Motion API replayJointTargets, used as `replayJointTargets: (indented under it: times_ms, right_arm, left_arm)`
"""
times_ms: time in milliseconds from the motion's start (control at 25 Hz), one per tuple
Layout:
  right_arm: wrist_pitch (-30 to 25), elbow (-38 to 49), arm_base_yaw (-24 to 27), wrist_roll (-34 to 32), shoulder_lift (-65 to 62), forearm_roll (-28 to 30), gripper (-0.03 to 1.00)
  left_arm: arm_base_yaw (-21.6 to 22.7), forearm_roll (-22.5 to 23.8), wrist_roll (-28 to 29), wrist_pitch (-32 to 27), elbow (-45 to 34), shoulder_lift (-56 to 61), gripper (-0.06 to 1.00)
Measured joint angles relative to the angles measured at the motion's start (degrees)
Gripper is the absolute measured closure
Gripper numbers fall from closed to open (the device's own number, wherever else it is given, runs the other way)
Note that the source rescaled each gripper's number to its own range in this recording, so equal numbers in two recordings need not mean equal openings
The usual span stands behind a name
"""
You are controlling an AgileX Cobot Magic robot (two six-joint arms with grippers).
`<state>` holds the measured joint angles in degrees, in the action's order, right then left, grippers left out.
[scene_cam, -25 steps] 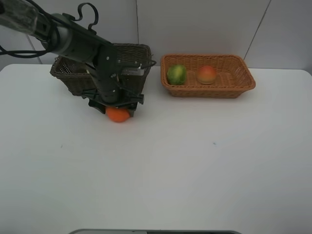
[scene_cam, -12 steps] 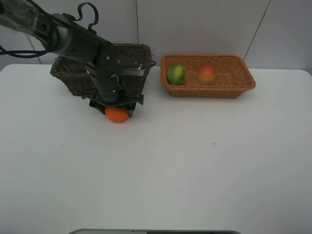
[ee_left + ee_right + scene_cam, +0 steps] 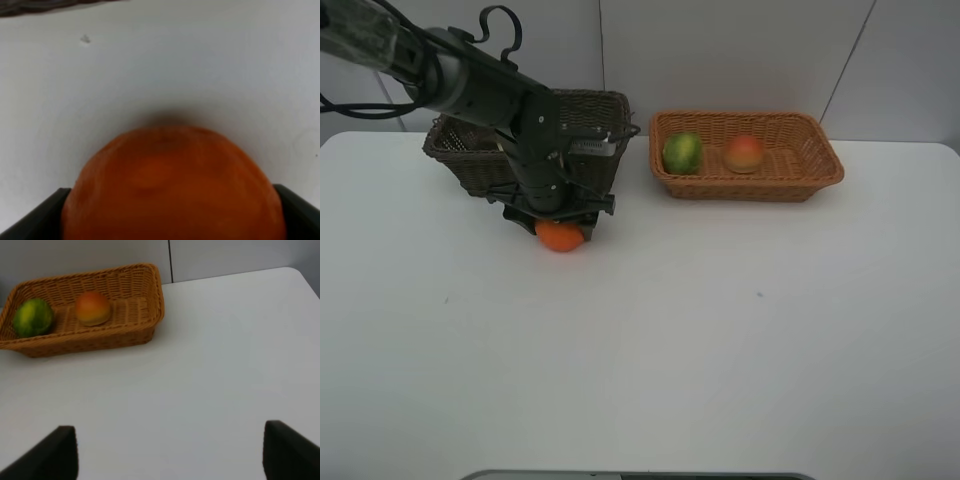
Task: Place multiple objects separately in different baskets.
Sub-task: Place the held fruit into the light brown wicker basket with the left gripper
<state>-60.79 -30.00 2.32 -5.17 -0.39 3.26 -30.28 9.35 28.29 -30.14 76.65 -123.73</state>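
Note:
The orange (image 3: 560, 237) rests on the white table just in front of the dark brown basket (image 3: 455, 160). My left gripper (image 3: 558, 230) points down over it, and in the left wrist view the orange (image 3: 172, 185) fills the gap with both fingers (image 3: 35, 217) against its sides. The light tan basket (image 3: 750, 190) at the back right holds the green fruit (image 3: 682, 152) and the red-yellow peach-like fruit (image 3: 745, 153). My right gripper (image 3: 170, 455) hangs open over bare table, short of that basket (image 3: 90, 342). The left arm hides most of the dark basket's inside.
The table (image 3: 720, 340) is white with rounded far corners, and a pale wall stands right behind both baskets. The right arm does not show in the high view. A dark edge lies at the table's near side (image 3: 640, 476).
The left gripper's fingers have come in against the orange, which shifted very slightly left. The right side looks the same.

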Motion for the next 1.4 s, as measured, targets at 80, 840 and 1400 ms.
replayJointTargets:
  times_ms: [80, 840, 1400]
  right_arm:
    - [0.00, 0.00, 0.00, 0.00, 0.00, 0.00, 0.49]
    - [0.00, 0.00, 0.00, 0.00, 0.00, 0.00, 0.49]
    - [0.00, 0.00, 0.00, -0.20, 0.00, 0.00, 0.49]
  left_arm:
    - [0.00, 0.00, 0.00, 0.00, 0.00, 0.00, 0.07]
    - [-5.21, -1.10, -8.85, -7.03, 2.03, 7.03, 0.08]
    - [-13.57, -2.60, -18.66, -4.17, 29.74, 0.29, 0.08]
